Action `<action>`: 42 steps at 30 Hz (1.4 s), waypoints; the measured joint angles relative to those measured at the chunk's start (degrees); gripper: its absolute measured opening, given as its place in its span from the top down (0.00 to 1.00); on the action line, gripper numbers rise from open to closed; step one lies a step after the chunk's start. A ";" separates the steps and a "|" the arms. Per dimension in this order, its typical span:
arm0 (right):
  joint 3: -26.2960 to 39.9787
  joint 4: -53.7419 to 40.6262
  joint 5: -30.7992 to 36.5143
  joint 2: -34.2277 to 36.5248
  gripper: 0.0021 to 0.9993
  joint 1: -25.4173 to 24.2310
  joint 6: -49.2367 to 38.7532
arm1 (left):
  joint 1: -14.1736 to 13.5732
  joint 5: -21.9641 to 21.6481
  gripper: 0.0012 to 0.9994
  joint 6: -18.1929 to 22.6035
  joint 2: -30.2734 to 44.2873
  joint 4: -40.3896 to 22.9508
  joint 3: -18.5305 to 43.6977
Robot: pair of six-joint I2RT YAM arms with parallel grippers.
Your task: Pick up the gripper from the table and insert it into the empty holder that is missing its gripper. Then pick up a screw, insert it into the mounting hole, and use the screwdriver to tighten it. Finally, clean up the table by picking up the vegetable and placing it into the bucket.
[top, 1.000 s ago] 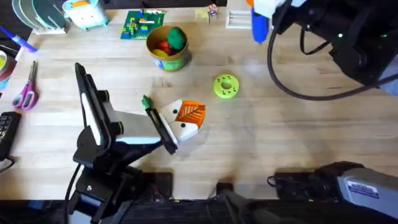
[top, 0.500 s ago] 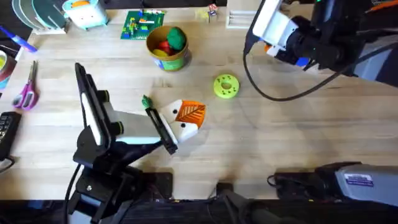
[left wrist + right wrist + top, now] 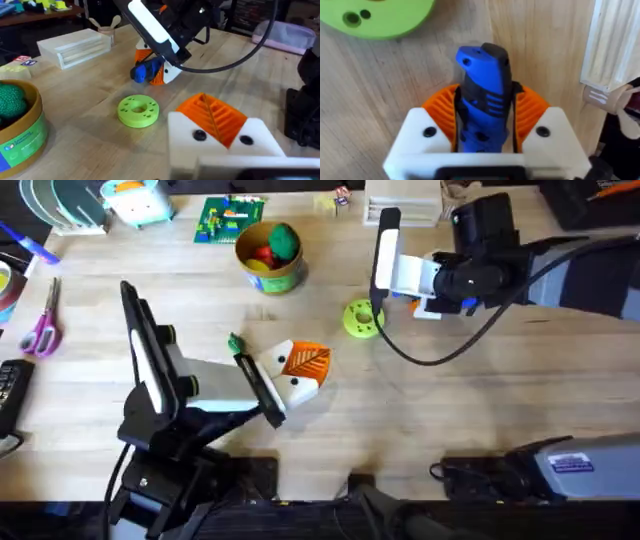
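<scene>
right gripper (image 3: 485, 125): clamped on the screwdriver (image 3: 484, 95), orange pads either side of the blue body, butt end of the handle pointing out, tip end back under the gripper; in overhead it sits just beside the lime disc (image 3: 362, 319), low over the far-right part of the table
left gripper (image 3: 290, 375): low near table centre; wrist view shows both white finger blocks, their orange ribbed pads closed together
screwdriver handling: judged rigid plastic shell, moderate wt for its size, smooth/slightly slick; chunky body gives pads a decent flat-ish seat. Grip looks mid-body, sensible since it keeps the tool from pivoting; risk is roll about its long axis if torque comes on
metal tip: not visible in wrist view, alignment can't be checked
vegetable (image 3: 235, 343): small dark-green piece just beside left arm's finger, on the table; probably light + soft-ish plastic, slim, so best pinched across its width near the middle; may skid on the wood
bucket (image 3: 268, 265): far side, centre-left, already holds round toys (green, red); light tub, could tip if bumped on the rim, drop from above
holder / orange wedge: can't separate them from left arm's own finger parts in these views, so position unclear
scissors (image 3: 42, 330): far left, well apart from work area, no concern
next move (judgement): lay screwdriver down on the table and release it
</scene>
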 joint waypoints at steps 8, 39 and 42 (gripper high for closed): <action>0.17 0.45 4.15 -0.02 0.06 2.88 1.36 | 0.00 0.00 1.00 0.00 0.00 0.00 0.00; 9.68 -9.15 4.97 -18.91 0.06 6.29 48.55 | 0.01 -12.43 0.01 -9.43 0.03 -11.59 5.75; 9.68 -9.98 4.76 -18.91 0.06 6.29 48.89 | 0.00 -20.81 0.01 -12.69 0.89 -24.63 14.62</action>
